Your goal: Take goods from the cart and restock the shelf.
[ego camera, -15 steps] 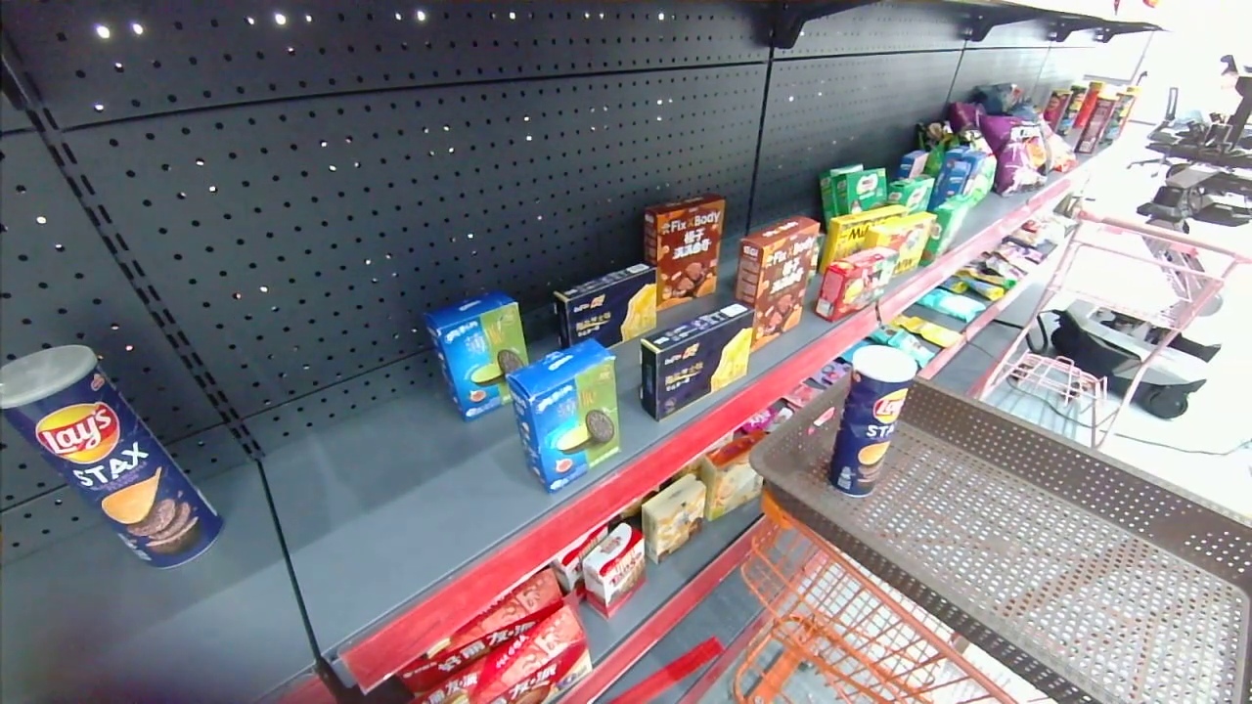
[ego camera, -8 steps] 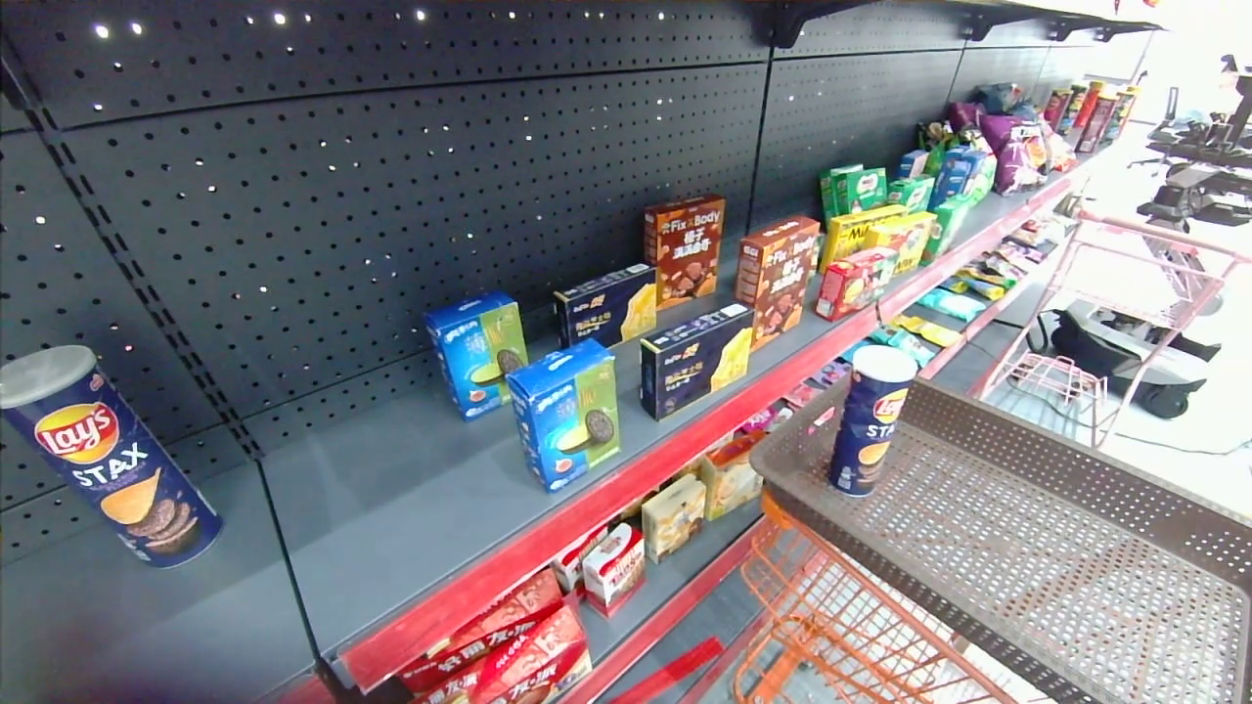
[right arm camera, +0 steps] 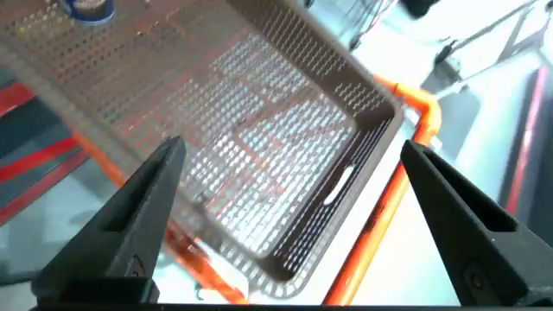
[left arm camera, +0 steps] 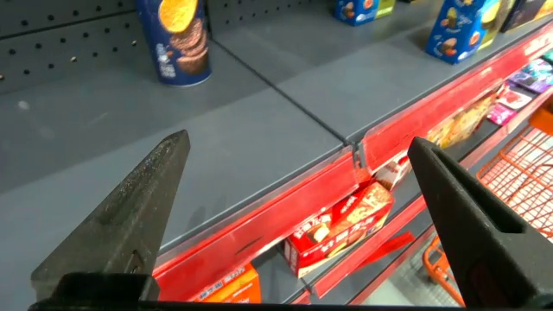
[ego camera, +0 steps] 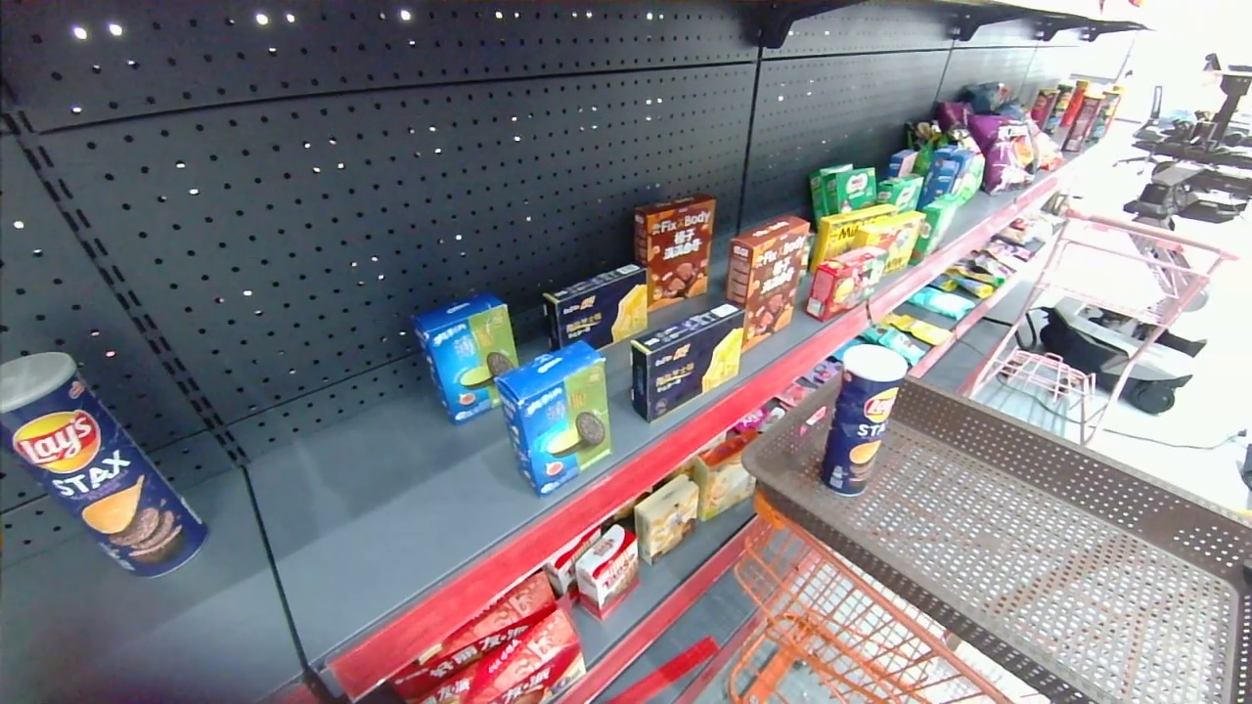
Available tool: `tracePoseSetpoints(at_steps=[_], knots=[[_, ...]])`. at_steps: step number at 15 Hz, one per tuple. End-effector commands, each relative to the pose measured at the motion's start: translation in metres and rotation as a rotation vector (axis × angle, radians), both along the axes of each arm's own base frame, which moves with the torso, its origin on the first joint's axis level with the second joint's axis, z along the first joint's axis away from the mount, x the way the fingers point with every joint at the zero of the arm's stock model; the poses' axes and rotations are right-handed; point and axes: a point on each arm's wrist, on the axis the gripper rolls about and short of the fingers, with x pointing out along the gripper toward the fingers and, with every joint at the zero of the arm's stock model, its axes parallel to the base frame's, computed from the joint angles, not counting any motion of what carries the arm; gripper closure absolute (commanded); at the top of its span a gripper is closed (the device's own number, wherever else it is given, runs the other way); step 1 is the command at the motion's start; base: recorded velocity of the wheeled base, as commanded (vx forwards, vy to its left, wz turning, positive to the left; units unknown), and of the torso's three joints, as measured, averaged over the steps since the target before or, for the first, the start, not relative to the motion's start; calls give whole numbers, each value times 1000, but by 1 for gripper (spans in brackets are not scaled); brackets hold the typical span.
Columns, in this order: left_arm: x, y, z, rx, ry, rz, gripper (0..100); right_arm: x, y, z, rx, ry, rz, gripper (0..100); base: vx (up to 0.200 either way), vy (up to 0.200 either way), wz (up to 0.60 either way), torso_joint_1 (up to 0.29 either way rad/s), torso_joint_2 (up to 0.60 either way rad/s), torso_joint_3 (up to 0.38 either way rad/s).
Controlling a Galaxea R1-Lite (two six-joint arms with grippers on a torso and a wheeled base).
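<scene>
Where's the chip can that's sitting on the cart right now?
In the head view, right of centre, the chip can stands upright in the corner of the cart's brown perforated tray nearest the shelf.

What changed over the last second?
The head camera and both grippers shifted: the whole head view slid slightly left. One dark blue cylindrical chip can stays on the grey metal shelf, the second dark blue chip can on the brown perforated cart tray. Nothing grasped or released.

Chip can [ego camera: 861,418] upright on cart tray [ego camera: 1037,557], second can [ego camera: 93,469] on grey shelf [ego camera: 391,508], snack boxes [ego camera: 558,416] alongside
</scene>
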Motion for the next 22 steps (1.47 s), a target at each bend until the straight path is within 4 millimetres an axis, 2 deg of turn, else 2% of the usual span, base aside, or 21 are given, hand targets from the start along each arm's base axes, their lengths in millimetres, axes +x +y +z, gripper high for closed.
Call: tracePoseSetpoints(at_steps=[1,3,5,10,13,15,17,18,20,22], knots=[[0,0,0,0,0,0,0,-1,5,0,86,-38,32,0,0,0,0,0,0,0],[0,0,0,0,1,0,0,10,8,2,258,-72,-1,0,0,0,0,0,0,0],[0,0,0,0,0,0,0,23,6,-3,259,-32,-45,0,0,0,0,0,0,0],[0,0,0,0,0,0,0,99,-7,-13,227,-48,-158,0,0,0,0,0,0,0],[0,0,0,0,0,0,0,132,-14,-10,226,-25,-192,0,0,0,0,0,0,0],[0,0,0,0,0,0,0,169,-14,-7,271,-4,-109,0,0,0,0,0,0,0],[0,0,0,0,1,0,0,185,-22,-13,303,32,-7,0,0,0,0,0,0,0],[0,0,0,0,0,0,0,201,-29,-22,295,54,75,0,0,0,0,0,0,0],[0,0,0,0,1,0,0,220,-32,-36,300,12,127,0,0,0,0,0,0,0],[0,0,0,0,1,0,0,224,-32,-35,321,-6,187,0,0,0,0,0,0,0]])
